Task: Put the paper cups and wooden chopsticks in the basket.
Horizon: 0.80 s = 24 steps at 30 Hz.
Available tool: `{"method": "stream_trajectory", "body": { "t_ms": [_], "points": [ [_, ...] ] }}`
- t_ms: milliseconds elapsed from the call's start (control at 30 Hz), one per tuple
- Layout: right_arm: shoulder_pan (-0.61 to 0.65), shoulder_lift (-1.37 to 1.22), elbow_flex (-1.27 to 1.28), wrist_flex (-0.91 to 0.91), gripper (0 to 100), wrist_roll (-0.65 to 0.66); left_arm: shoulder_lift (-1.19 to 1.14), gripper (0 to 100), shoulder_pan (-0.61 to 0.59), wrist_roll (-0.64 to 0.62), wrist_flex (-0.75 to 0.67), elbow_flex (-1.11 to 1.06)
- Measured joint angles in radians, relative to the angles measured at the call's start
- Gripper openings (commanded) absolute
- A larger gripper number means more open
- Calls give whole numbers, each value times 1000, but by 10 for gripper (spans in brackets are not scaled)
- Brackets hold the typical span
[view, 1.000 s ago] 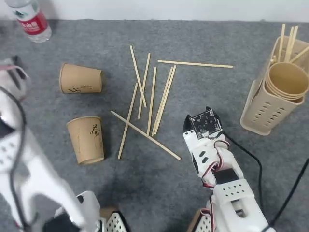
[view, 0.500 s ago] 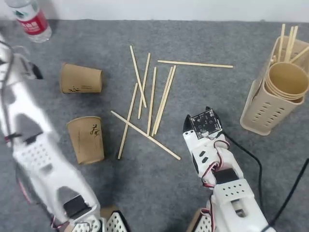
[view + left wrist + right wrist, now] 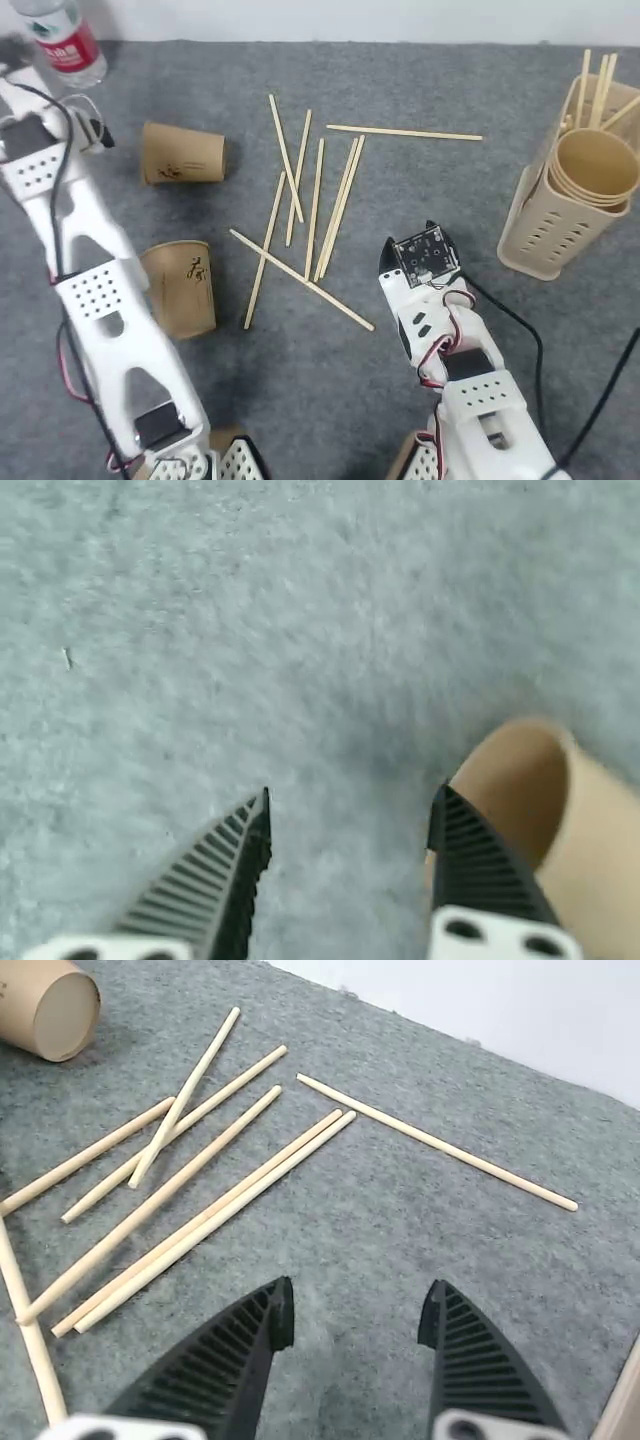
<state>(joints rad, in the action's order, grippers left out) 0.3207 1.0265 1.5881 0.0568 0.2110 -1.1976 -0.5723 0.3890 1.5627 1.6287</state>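
Observation:
Two brown paper cups lie on their sides on the grey carpet: the upper cup (image 3: 183,160) and the lower cup (image 3: 180,288), the latter partly behind the left arm. My left gripper (image 3: 95,130) is open at the upper cup's left end; in the left wrist view one fingertip (image 3: 455,825) overlaps that cup (image 3: 560,810), with my left gripper (image 3: 350,810) mostly over bare carpet. Several wooden chopsticks (image 3: 315,205) are scattered mid-table. My right gripper (image 3: 405,245) is open and holds nothing, hovering near the chopsticks (image 3: 200,1190) in the right wrist view (image 3: 355,1300).
The beige basket (image 3: 545,235) stands at the right edge, holding stacked paper cups (image 3: 597,165) and a few chopsticks (image 3: 595,85). A water bottle (image 3: 65,40) stands at the back left. One chopstick (image 3: 405,132) lies apart toward the back.
The left arm came down from the far left to the upper cup, and the cup slid a little to the right. The right arm has not moved.

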Motion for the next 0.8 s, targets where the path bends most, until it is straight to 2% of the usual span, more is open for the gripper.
{"method": "stream_trajectory", "body": {
  "t_ms": [233, 400, 633, 800],
  "points": [
    [0, 0, 0, 0, 213, 6, -109, 250, 34, -117, -126, 9],
    [0, 0, 0, 0, 213, 46, -183, 250, 80, -160, -144, 9],
    [0, 0, 0, 0, 213, 60, -198, 248, 143, -258, -140, 9],
    [0, 0, 0, 0, 213, 63, -167, 247, 221, -276, -44, 9]
  ]
}}
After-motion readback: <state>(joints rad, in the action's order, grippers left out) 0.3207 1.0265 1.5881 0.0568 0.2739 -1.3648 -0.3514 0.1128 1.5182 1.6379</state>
